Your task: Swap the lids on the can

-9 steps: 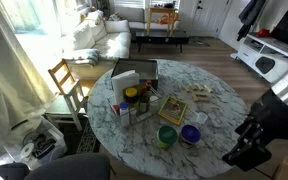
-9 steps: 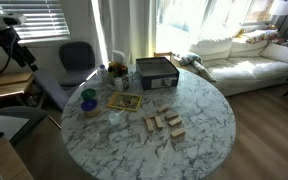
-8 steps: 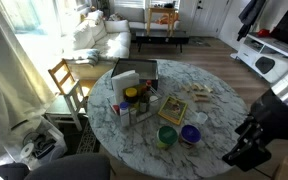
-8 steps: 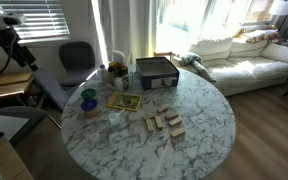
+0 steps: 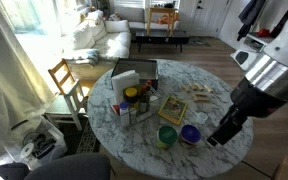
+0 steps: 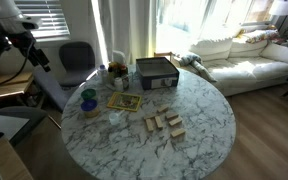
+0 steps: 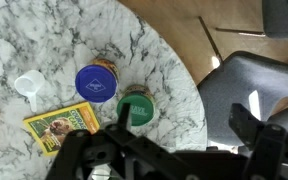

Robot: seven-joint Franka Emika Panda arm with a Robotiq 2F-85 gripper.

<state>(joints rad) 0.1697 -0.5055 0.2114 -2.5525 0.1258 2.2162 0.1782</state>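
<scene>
The gripper [image 7: 184,128] stands wide open and holds nothing: in the wrist view its two dark fingers come up from the bottom edge, well apart from each other, with the green lid, table edge and chair between them. One finger points toward the green lid [image 7: 136,103], which lies just above it in this view, and the blue lid [image 7: 96,83] sits just beside the green one, further from the table edge. Compared with half a second ago, the arm [image 5: 264,75] has moved only slightly, and in an exterior view its tip now hangs near the blue lid. Both lids are where they were, each on its own can, so I judge that the approach has only begun and no lid is lifted yet. The marble table [image 7: 44,30], a small clear cup [image 7: 26,87] and a yellow card [image 7: 62,125] lie near the lids. The can bodies are almost hidden under the lids in the wrist view. In an exterior view the lids [image 6: 89,98] are small and overlap. Whether they are screwed on or only laid on, I cannot tell.
</scene>
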